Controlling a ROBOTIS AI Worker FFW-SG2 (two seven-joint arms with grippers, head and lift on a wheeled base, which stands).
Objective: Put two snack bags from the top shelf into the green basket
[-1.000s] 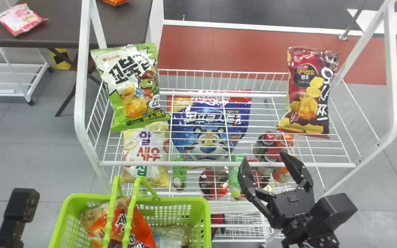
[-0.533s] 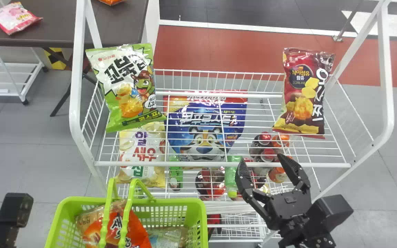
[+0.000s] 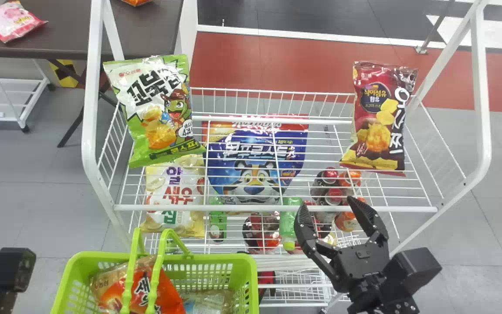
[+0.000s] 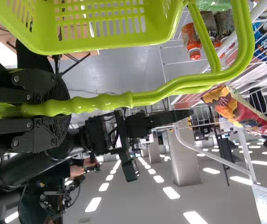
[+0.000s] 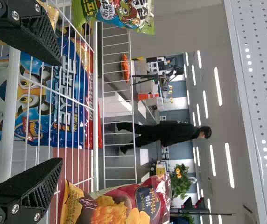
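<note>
Right gripper [image 3: 326, 201]: matte black throughout; fingers long, tapering, slightly curved. Pads [image 5: 35, 186] wedge-shaped, inner faces finely ribbed, sides cut in slanting lattice. Round silver screws at finger roots. Palm housing [image 3: 360, 259] angular, small rectangular plate on face. Black boxy module [image 3: 415, 265] beside it, edges softened. Left arm [image 3: 11, 272]: black, block-like end piece. Its finger links [image 4: 12, 93] flat, black, studded with bright round screw heads.

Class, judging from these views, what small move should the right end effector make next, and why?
Probably a slight shift to the robot's right, to line up with the red snack bag. The right end effector is open and empty, and that bag stands farther right and deeper in, not yet between the fingers.
</note>
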